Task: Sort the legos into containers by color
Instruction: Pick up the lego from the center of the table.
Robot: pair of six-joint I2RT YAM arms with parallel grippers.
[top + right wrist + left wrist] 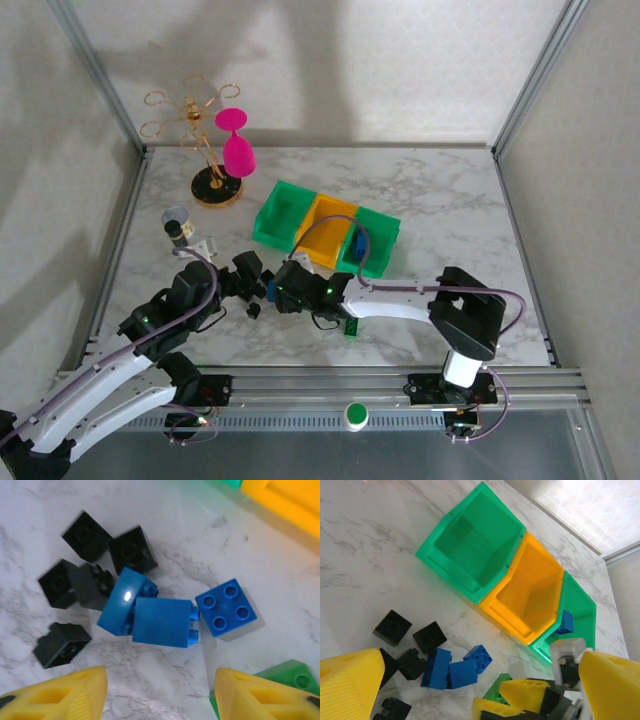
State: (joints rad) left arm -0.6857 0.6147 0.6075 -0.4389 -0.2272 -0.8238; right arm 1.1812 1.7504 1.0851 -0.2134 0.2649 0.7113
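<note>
Three blue legos (162, 622) lie bunched on the marble, with several black legos (92, 537) to their left. My right gripper (160, 692) hangs open just short of the blue ones, bare marble between its yellow fingers. A green lego (295, 680) lies below its right finger. My left gripper (481, 682) is wide open above the same pile (462, 672), and the right gripper's fingers (530, 695) show below it. The containers stand in a row: green (282, 212), yellow-orange (330, 232), green (380, 238). A blue lego (565, 622) lies in the right green one. Both grippers (250, 280) (285, 292) meet in front of the bins.
A gold stand with a pink glass (236, 150) stands at the back left. A small dark-capped bottle (178, 225) sits left of the bins. One green lego (351, 327) lies near the right arm. Metal frame posts border the table.
</note>
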